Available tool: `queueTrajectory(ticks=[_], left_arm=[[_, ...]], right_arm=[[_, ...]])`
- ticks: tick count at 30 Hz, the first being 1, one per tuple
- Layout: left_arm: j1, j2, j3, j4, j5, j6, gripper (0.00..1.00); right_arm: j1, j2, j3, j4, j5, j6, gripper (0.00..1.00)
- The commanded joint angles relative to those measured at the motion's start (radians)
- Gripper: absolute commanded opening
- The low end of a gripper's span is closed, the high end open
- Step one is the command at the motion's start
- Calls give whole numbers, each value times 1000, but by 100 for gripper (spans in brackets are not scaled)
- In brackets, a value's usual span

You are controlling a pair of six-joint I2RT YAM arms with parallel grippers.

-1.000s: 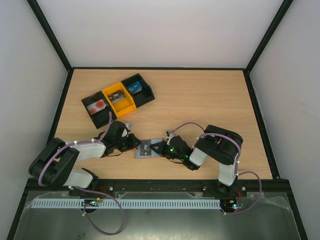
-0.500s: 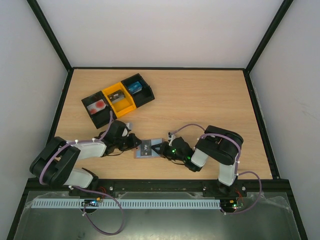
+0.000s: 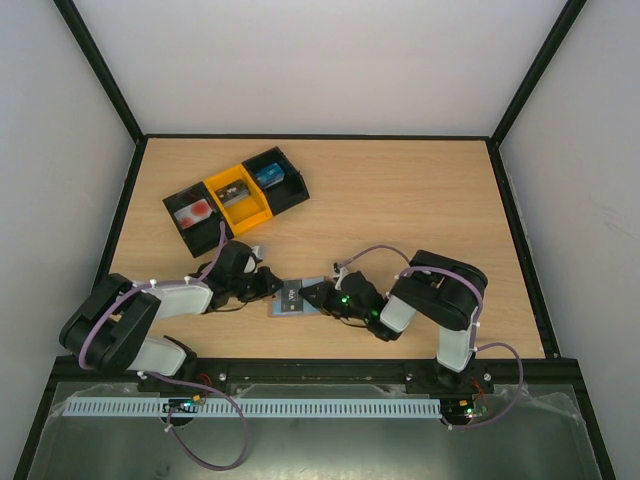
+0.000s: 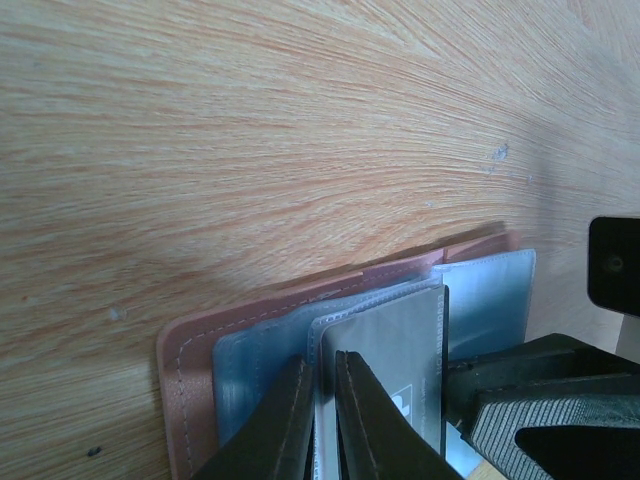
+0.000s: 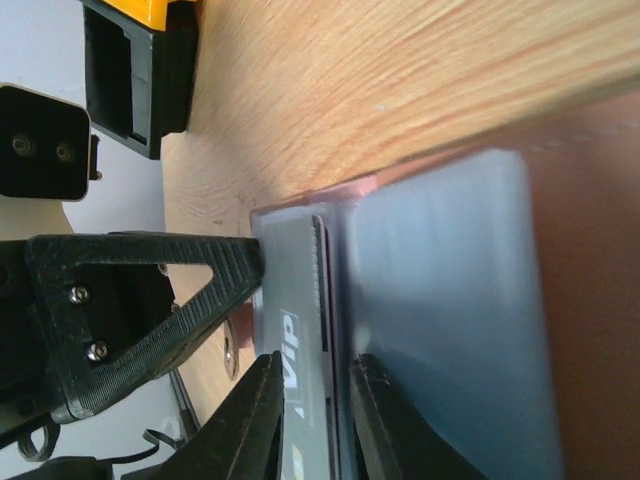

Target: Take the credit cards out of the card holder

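Bottom centre from overhead, the card holder (image 4: 250, 350) lay on the bench (image 3: 400, 200), left tool (image 4: 322, 375) nipped shut on its edge, right tool (image 5: 315, 365) slightly parted over a dark credit card (image 5: 300, 300) that, I judged, needed pinching and drawing out.

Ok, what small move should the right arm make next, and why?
Probably close the right gripper on the dark card and slide it out: its jaws stand slightly apart over the card, which sits in the card holder gripped by the left gripper.
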Motion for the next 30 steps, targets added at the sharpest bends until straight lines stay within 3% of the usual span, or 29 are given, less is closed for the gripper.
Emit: queueTrajectory(ticks=[1, 5, 10, 14, 18, 21, 30], left_arm=[[-1, 29, -27, -97, -38, 11, 9], [-1, 34, -30, -89, -35, 8, 9], [-1, 33, -29, -89, -41, 6, 9], [-2, 43, -30, -80, -44, 10, 8], [-2, 46, -30, -79, -46, 15, 8], [-3, 52, -29, -72, -48, 11, 8], [-2, 74, -21, -71, -59, 12, 10]], right_arm=[[-2, 19, 40, -72, 9, -27, 22], [-3, 28, 54, -104, 23, -43, 21], [-3, 35, 43, -64, 18, -40, 3], [-4, 15, 19, -39, 26, -37, 2], [-3, 23, 6, 24, -3, -22, 10], [-5, 43, 0, 72, -25, -4, 2], [-25, 82, -65, 219, -38, 44, 2]])
